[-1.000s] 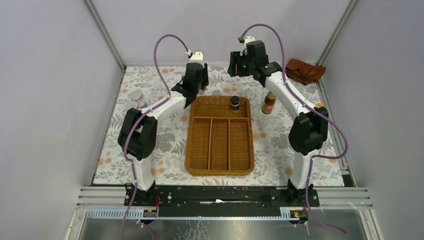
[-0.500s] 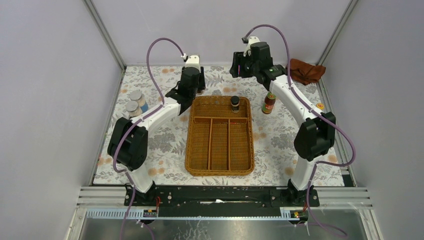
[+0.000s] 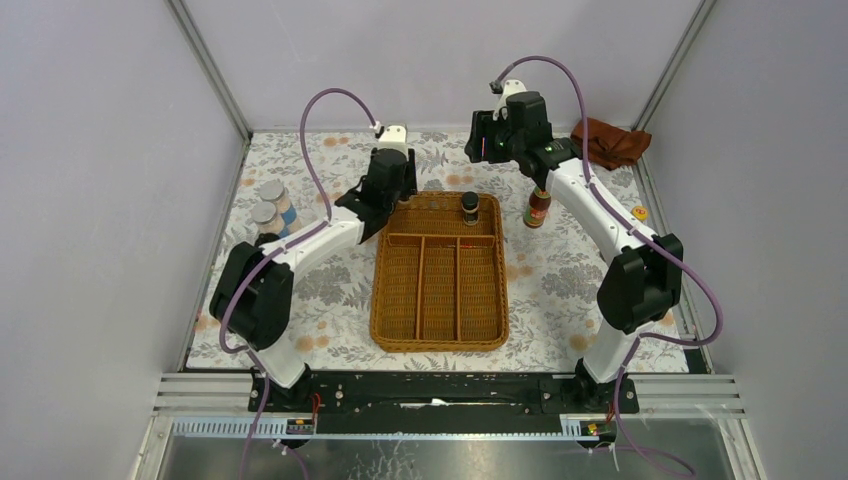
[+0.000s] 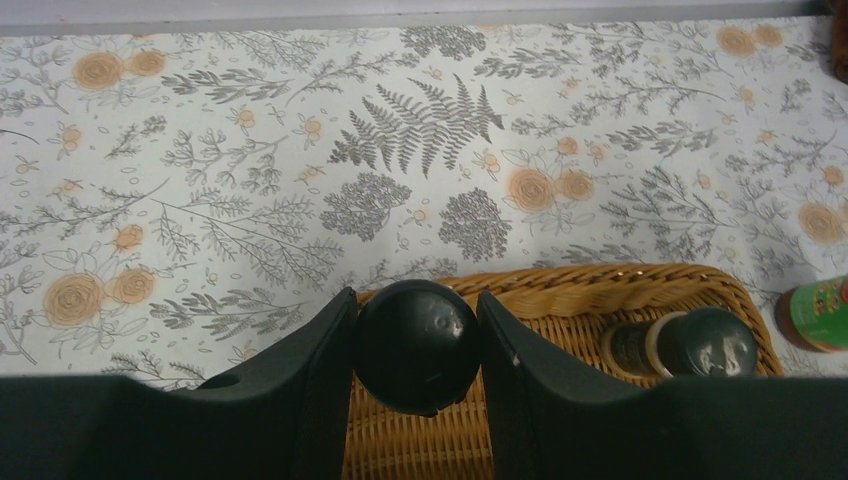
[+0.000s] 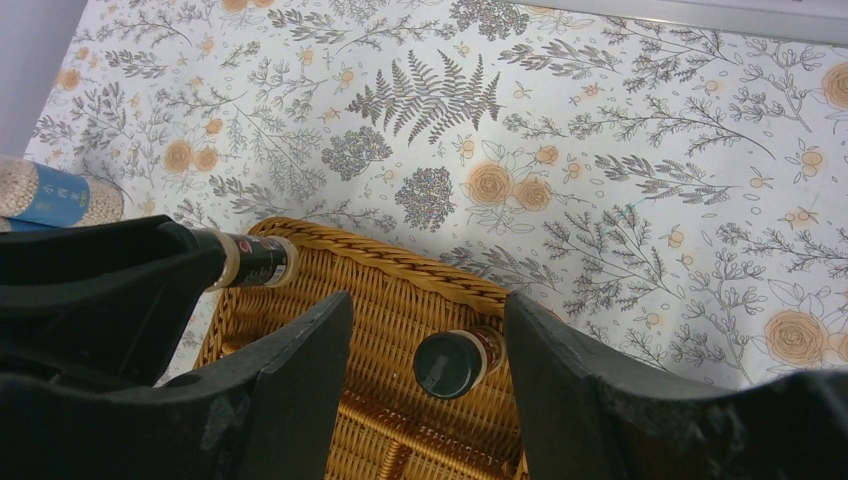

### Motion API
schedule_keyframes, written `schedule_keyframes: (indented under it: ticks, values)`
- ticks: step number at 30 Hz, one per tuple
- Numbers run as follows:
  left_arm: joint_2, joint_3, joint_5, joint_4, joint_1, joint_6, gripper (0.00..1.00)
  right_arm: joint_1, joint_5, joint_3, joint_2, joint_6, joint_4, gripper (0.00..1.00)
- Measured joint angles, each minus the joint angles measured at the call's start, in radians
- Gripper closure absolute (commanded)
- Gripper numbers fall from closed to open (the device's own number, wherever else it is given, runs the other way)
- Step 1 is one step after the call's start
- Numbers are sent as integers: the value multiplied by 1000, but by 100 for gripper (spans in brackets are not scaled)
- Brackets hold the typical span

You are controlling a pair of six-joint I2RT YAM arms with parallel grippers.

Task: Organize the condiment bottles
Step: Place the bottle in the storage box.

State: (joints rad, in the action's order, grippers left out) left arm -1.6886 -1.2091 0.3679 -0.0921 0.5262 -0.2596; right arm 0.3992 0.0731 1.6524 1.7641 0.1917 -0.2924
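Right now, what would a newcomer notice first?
The brown wicker tray in the middle, with the left gripper shut on a tiny black-capped bottle over its far-left corner. A matching bottle stands in the tray's far compartment, the open right gripper hangs near that end, and a red sauce bottle stands right of the tray.

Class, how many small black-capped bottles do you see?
2. The held bottle is between the left fingers over the basket edge; the other bottle stands in its back compartment. Others may be hidden.
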Motion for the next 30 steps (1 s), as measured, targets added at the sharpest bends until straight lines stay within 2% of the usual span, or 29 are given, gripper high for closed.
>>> schedule_keyframes:
  ticks: [30]
  values:
    - [26, 148, 25, -20, 89, -48, 100, 0, -3, -35, -36, -9, 14, 36]
